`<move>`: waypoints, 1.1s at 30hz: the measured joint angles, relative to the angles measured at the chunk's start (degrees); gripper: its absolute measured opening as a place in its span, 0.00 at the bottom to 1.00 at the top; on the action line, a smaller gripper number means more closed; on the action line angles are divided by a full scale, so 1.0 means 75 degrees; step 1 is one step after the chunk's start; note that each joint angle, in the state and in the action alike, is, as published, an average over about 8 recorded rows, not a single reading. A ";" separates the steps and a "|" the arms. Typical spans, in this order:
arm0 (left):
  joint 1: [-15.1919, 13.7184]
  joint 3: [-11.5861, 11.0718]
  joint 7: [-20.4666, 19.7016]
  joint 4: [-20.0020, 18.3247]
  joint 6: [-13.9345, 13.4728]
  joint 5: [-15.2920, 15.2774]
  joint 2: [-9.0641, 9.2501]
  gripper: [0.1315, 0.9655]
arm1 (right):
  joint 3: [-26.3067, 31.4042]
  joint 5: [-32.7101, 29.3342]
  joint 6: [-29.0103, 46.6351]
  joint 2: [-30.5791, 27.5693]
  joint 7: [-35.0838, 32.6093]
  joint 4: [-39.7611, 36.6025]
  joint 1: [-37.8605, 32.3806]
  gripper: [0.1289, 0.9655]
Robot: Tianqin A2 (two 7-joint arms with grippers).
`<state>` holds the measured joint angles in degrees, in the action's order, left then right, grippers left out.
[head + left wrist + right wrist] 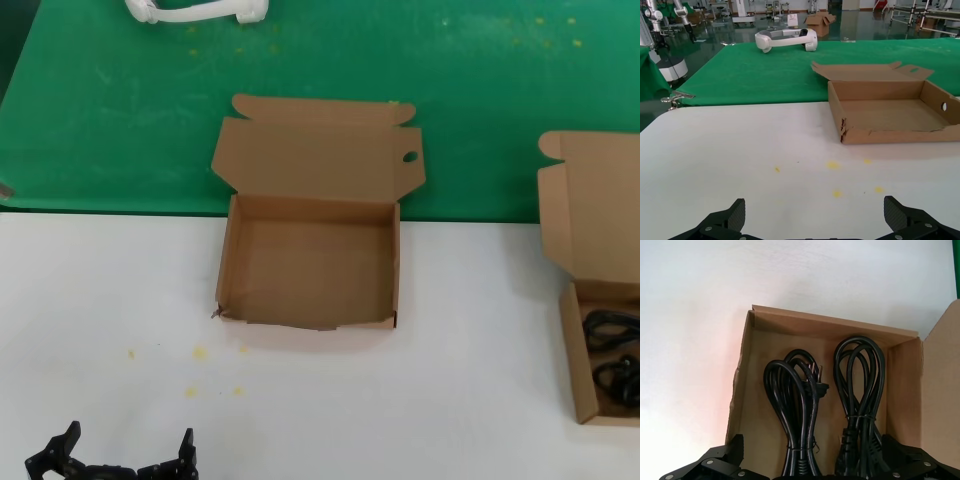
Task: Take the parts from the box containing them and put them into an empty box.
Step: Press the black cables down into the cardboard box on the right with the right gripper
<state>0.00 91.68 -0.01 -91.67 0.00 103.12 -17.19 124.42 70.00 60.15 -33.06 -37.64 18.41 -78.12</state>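
The empty box [228,262] stands open at the table's middle, with a round hole [410,157] in its lid flap and a ragged low front wall; it also shows in the left wrist view [880,134]. The box containing the parts [571,350] sits at the far right edge. It holds two coiled black cables [612,330], seen close in the right wrist view as a left bundle [792,405] and a right bundle [860,385]. My right gripper [812,450] is open just above these cables inside that box [830,325]. My left gripper [128,440] is open and empty near the table's front left [814,212].
A green cloth [120,110] covers the table's back half; a white headset [200,10] lies on it at the far back. Small yellow stains [200,352] mark the white table in front of the empty box.
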 joint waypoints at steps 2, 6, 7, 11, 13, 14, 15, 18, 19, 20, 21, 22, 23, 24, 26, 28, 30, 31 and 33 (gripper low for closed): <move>0.0000 0.0000 0.0000 0.0000 0.0000 0.0000 0.0000 1.00 | 0.0012 -0.0008 -0.0034 0.0089 -0.0169 -0.0236 -0.0111 1.00; 0.0000 0.0000 0.0000 0.0000 0.0000 0.0000 0.0000 1.00 | 0.0036 -0.0029 -0.0122 0.0274 -0.0469 -0.0743 -0.0348 1.00; 0.0000 0.0000 0.0000 0.0000 0.0000 0.0000 0.0000 1.00 | 0.0042 -0.0034 -0.0143 0.0317 -0.0535 -0.0867 -0.0406 0.99; 0.0000 0.0000 0.0000 0.0000 0.0000 0.0000 0.0000 1.00 | 0.0060 -0.0051 -0.0203 0.0446 -0.0741 -0.1269 -0.0585 0.97; 0.0000 0.0000 0.0000 0.0000 0.0000 0.0000 0.0000 1.00 | 0.0065 -0.0055 -0.0212 0.0479 -0.0803 -0.1391 -0.0641 0.96; 0.0000 0.0000 0.0000 0.0000 0.0000 0.0000 0.0000 1.00 | 0.0068 -0.0057 -0.0210 0.0488 -0.0823 -0.1432 -0.0660 0.96; 0.0000 0.0000 0.0000 0.0000 0.0000 0.0000 0.0000 1.00 | 0.0070 -0.0059 -0.0202 0.0489 -0.0833 -0.1453 -0.0670 0.96; 0.0000 0.0000 -0.0002 0.0000 0.0000 0.0000 0.0000 1.00 | 0.0076 -0.0063 -0.0150 0.0460 -0.0804 -0.1409 -0.0654 0.96; 0.0000 0.0000 -0.0002 0.0000 0.0000 0.0000 0.0000 1.00 | 0.0077 -0.0063 -0.0124 0.0439 -0.0778 -0.1362 -0.0634 0.94; 0.0000 0.0000 -0.0003 0.0000 0.0000 0.0000 0.0000 1.00 | 0.0078 -0.0063 -0.0096 0.0415 -0.0747 -0.1305 -0.0608 0.93; 0.0000 0.0000 -0.0004 0.0000 0.0000 0.0000 0.0000 1.00 | 0.0078 -0.0062 -0.0067 0.0389 -0.0713 -0.1240 -0.0579 0.91; 0.0000 0.0000 -0.0005 0.0000 0.0000 -0.0001 0.0000 1.00 | 0.0077 -0.0060 -0.0038 0.0360 -0.0676 -0.1169 -0.0546 0.90; 0.0000 0.0000 -0.0006 0.0000 0.0000 -0.0001 0.0000 1.00 | 0.0076 -0.0058 -0.0011 0.0332 -0.0638 -0.1096 -0.0512 0.88; 0.0000 0.0000 -0.0007 0.0000 0.0000 -0.0001 0.0000 1.00 | 0.0074 -0.0055 0.0014 0.0303 -0.0602 -0.1025 -0.0478 0.86; 0.0000 0.0000 -0.0006 0.0000 0.0000 -0.0002 0.0000 1.00 | 0.0067 -0.0048 0.0057 0.0245 -0.0527 -0.0888 -0.0409 0.83; 0.0000 0.0000 -0.0006 0.0000 0.0000 -0.0002 0.0000 1.00 | 0.0060 -0.0041 0.0091 0.0193 -0.0451 -0.0761 -0.0344 0.81; 0.0000 0.0000 -0.0005 0.0000 0.0000 -0.0003 0.0000 1.00 | 0.0055 -0.0038 0.0116 0.0147 -0.0372 -0.0647 -0.0286 0.76; 0.0000 0.0000 -0.0005 0.0000 0.0000 -0.0003 0.0000 1.00 | 0.0053 -0.0037 0.0124 0.0129 -0.0336 -0.0604 -0.0264 0.73; 0.0000 0.0000 -0.0004 0.0000 0.0000 -0.0003 0.0000 1.00 | 0.0052 -0.0041 0.0132 0.0104 -0.0278 -0.0554 -0.0240 0.68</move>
<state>0.00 91.68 -0.04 -91.67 0.00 103.10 -17.19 124.81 69.69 61.14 -32.28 -39.73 14.25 -79.91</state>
